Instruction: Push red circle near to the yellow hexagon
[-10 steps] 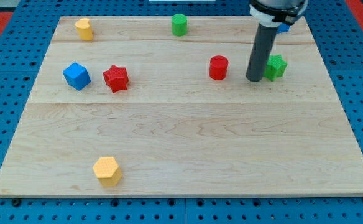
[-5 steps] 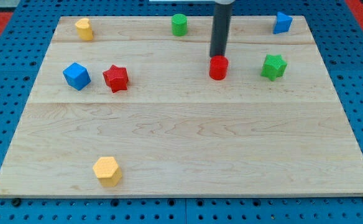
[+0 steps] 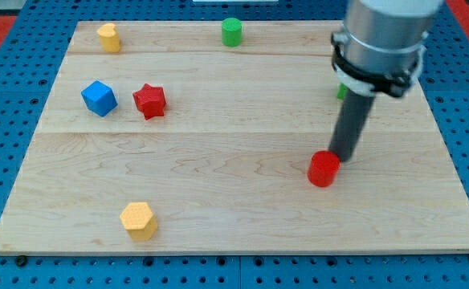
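Observation:
The red circle (image 3: pixel 324 168) lies on the wooden board right of its middle, toward the view's bottom. My tip (image 3: pixel 344 158) stands just to the circle's upper right, touching or almost touching it. The yellow hexagon (image 3: pixel 138 221) sits near the board's bottom left edge, far to the left of the circle.
A red star (image 3: pixel 149 100) and a blue cube (image 3: pixel 99 98) sit at the left. A second yellow block (image 3: pixel 108 37) is at the top left and a green cylinder (image 3: pixel 232 31) at the top middle. A green block (image 3: pixel 341 91) is mostly hidden behind the arm.
The red circle has moved down and to the right, from the upper middle of the board. My tip moved from above the circle to its upper right. The arm now hides the green star and the blue block.

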{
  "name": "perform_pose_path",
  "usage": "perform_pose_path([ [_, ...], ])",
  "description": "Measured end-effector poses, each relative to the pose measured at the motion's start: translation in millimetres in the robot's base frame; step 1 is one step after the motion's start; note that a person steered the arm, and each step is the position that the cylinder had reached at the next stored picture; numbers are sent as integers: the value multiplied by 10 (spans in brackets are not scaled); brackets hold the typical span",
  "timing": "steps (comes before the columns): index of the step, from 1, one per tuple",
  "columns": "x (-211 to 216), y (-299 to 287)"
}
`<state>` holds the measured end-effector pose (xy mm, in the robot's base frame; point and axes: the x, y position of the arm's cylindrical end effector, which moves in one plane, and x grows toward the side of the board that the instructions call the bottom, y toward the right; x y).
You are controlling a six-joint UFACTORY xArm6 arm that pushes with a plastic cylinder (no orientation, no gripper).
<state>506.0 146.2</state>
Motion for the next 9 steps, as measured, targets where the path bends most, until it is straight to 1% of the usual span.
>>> perform_pose_path([
  [1, 319, 268],
  [2, 284, -35],
  [3, -13, -252],
  [4, -150, -747],
  [5, -391, -1337],
  [6, -430, -1768],
  [7, -149, -1916],
  [8, -21, -2467],
  [9, 300, -3058],
])
